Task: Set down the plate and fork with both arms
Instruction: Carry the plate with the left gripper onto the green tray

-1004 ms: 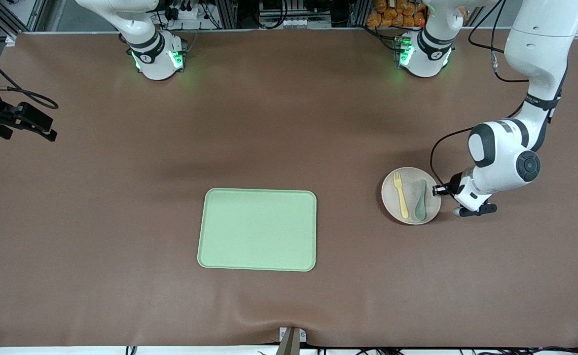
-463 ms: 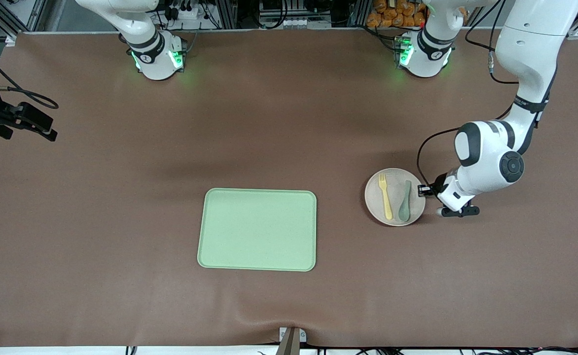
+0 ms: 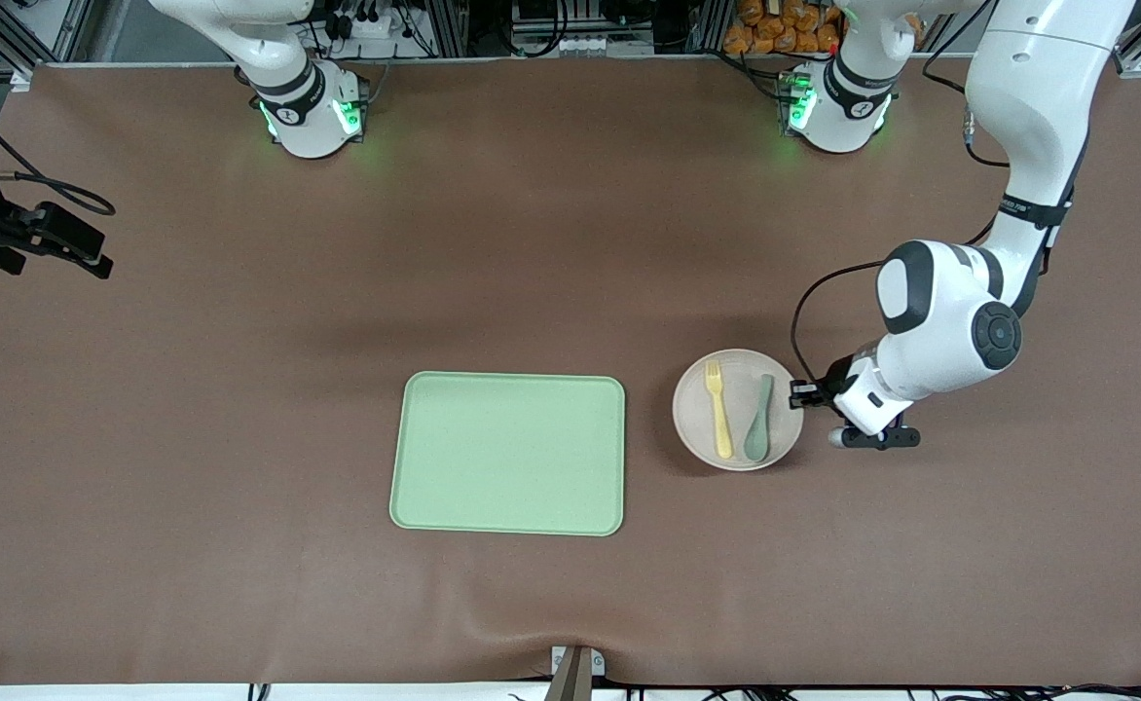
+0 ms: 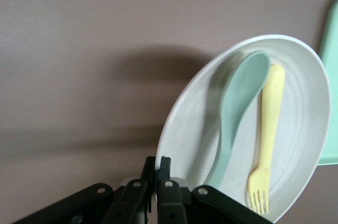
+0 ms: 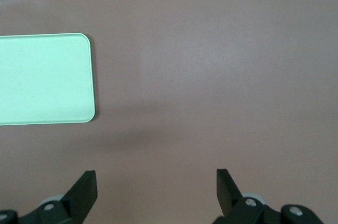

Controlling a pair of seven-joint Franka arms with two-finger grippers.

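Front view: the left end effector (image 3: 800, 394) was pinched on the plate (image 3: 738, 410) rim; fork (image 3: 717, 409) and spoon (image 3: 758, 419) lay on it, just beside the tray (image 3: 508, 454), toward the left arm's end.

Left wrist view: fingers (image 4: 157, 174) clamped the rim.

Right wrist view: the right end effector (image 5: 156, 189) waited open well away from the tray.

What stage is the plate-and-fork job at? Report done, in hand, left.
Done: the left gripper has its jaws shut on the plate rim, with the fork and spoon lying on it.
In hand: the plate is held in the air beside the tray, toward the left arm's end.
Left: plate and fork are not yet on the tray; the right gripper waits, jaws open.
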